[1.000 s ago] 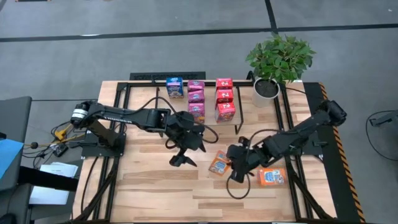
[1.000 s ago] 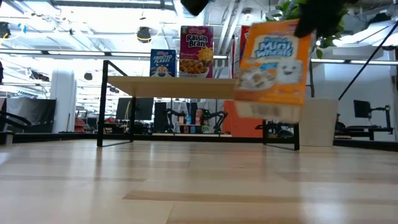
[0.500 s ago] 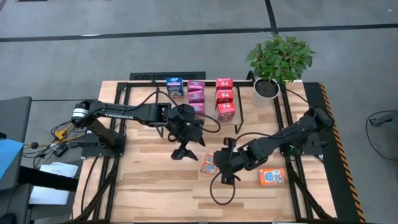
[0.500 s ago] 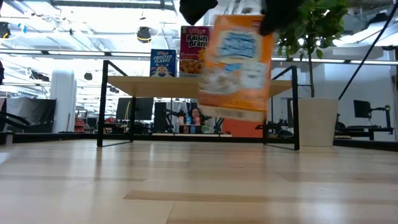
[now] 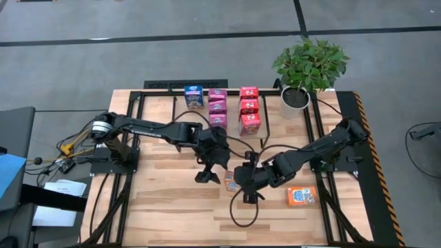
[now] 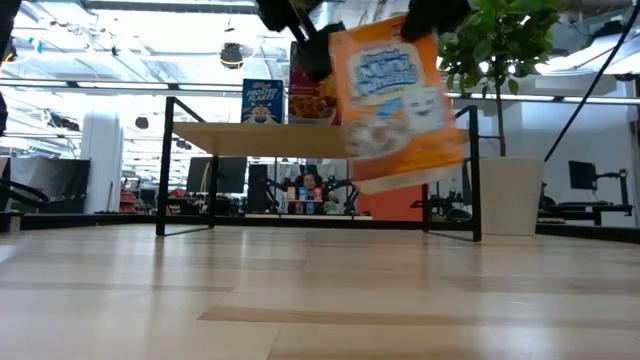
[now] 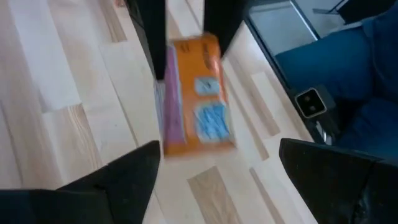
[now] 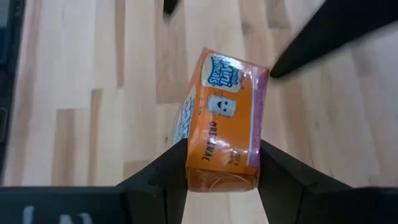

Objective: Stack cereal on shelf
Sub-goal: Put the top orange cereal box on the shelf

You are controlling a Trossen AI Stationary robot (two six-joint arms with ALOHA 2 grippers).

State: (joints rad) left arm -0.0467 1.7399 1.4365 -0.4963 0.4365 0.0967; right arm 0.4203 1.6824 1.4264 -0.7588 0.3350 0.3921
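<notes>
An orange-and-blue cereal box (image 5: 231, 183) hangs tilted above the table's middle, with my right gripper (image 8: 222, 150) shut on it. My left gripper (image 5: 204, 175) stands open just left of the box, touching nothing; in its wrist view the box (image 7: 194, 93) lies ahead of its fingers. A second orange box (image 5: 301, 196) lies flat on the table near the right. The shelf (image 6: 230, 135) stands at the far edge with a blue, pink and red cereal boxes (image 5: 217, 105) standing on its board. My right gripper pinches the orange box between its two fingers (image 8: 169, 167), one on each of two opposite faces, near one end (image 8: 219, 168). The fingers slant down from the table's right side. The box hangs tilted, lifted clear of the table (image 6: 395, 100).
A potted plant (image 5: 309, 62) stands at the far right beside the shelf. Black frame rails (image 5: 324, 138) run along the table's left and right sides. Bare wood (image 5: 172, 207) lies open toward the near edge.
My right gripper has carried the orange box toward the table's left and rolled, so the box now leans the other way, still clear of the table. My left gripper has sunk and come closer to the box, staying open.
</notes>
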